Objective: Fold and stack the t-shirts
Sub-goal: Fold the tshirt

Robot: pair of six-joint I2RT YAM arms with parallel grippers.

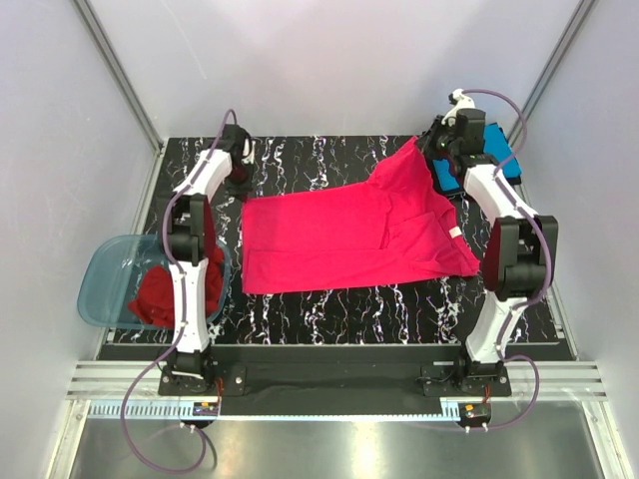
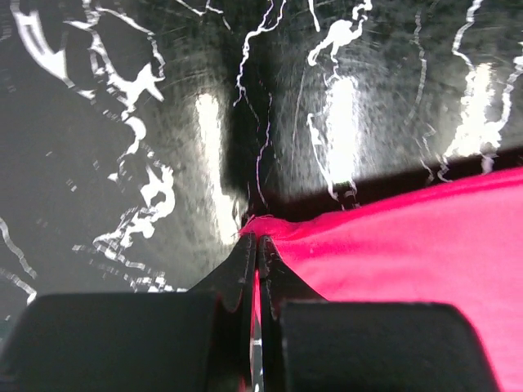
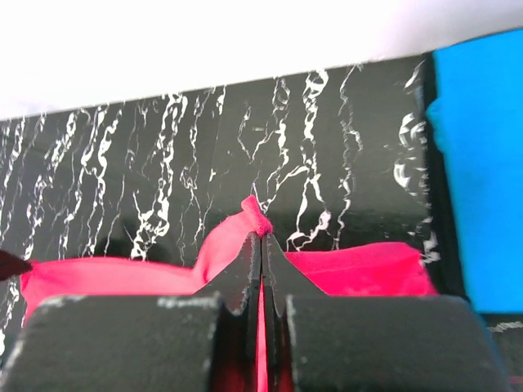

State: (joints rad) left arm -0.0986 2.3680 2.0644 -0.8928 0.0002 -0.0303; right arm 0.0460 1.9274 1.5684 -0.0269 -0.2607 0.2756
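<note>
pink-red t-shirt [image 1: 339,239]: soft, light, limp; grasp at corners.
left gripper [image 2: 257,243]: clamped on one corner.
right gripper [image 3: 261,238]: clamped on a lifted edge.

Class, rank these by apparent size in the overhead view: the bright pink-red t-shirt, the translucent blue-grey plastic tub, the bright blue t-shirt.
1. Bright pink-red t-shirt.
2. Translucent blue-grey plastic tub.
3. Bright blue t-shirt, though the right arm hides part of it, so its true size is unsure.
</note>
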